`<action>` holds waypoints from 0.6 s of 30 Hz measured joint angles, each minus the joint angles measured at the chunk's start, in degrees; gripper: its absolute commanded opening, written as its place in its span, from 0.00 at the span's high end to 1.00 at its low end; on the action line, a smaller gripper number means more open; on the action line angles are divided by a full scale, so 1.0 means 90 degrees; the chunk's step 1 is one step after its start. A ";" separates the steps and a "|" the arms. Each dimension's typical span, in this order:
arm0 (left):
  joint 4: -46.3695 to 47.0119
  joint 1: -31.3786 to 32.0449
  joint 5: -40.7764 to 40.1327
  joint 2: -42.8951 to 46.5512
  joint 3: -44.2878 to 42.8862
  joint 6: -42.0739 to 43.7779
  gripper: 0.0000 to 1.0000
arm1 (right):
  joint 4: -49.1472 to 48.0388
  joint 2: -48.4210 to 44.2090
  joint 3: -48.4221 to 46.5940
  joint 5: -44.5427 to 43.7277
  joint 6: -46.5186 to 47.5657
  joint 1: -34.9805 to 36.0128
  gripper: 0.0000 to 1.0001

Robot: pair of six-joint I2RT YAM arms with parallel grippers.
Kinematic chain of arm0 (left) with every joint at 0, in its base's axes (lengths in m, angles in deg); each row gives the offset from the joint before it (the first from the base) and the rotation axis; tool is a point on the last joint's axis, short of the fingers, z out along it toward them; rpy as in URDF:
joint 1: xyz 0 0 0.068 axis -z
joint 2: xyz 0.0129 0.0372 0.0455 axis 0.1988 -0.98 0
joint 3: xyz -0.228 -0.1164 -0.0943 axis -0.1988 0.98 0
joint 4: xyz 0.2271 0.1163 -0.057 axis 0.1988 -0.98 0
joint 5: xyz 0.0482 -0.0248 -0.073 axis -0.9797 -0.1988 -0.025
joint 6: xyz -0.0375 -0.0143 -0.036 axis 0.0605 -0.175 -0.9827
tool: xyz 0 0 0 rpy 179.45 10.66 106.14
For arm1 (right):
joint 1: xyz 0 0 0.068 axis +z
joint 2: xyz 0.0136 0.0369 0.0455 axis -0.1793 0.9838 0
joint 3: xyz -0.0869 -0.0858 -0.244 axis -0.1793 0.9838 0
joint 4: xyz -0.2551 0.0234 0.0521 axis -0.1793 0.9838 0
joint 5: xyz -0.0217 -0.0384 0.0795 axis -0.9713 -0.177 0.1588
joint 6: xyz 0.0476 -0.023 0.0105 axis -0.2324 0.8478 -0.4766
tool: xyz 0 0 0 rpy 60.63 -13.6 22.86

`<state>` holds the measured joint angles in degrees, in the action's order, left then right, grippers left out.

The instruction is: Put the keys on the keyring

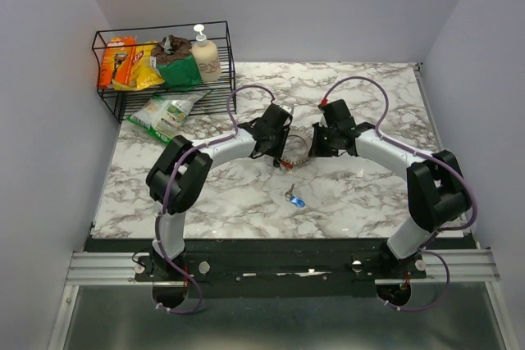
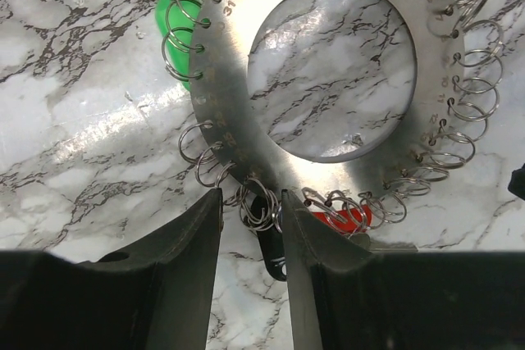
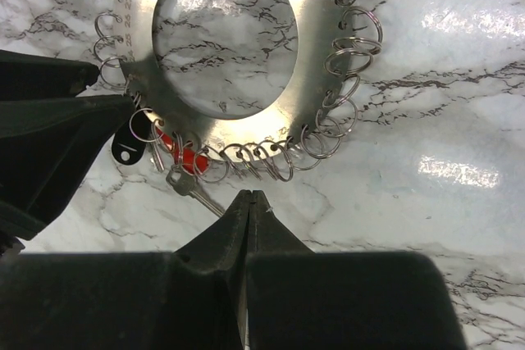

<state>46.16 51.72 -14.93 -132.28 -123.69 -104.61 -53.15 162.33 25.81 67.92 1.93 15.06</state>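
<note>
The keyring (image 1: 297, 153) is a flat silvery disc (image 2: 234, 112) with an open centre and small split rings round its rim, lying on the marble between both grippers. A green key (image 2: 176, 18), a red key (image 2: 344, 219) and a black key (image 2: 271, 243) hang on rim rings. My left gripper (image 2: 250, 196) stands partly open, its fingers either side of a cluster of rings and the black key's head. My right gripper (image 3: 248, 196) is shut on nothing, tips just short of the keyring (image 3: 310, 79), beside a silver key (image 3: 193, 190). A blue key (image 1: 295, 200) lies loose nearer the bases.
A black wire basket (image 1: 164, 38) at the back left holds snack packets and a pump bottle (image 1: 203, 55). A green-and-white packet (image 1: 168, 112) lies in front of it. The left gripper's dark body (image 3: 49, 137) fills the left of the right wrist view.
</note>
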 measured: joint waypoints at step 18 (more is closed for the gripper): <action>-0.0005 0.0002 -0.0136 -0.0056 0.0036 0.0117 0.72 | -0.0112 -0.0095 0.0209 0.0000 -0.0002 0.0000 0.92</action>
<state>46.12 51.74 -16.16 -132.79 -123.36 -103.56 -54.15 161.48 27.69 67.92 1.91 15.06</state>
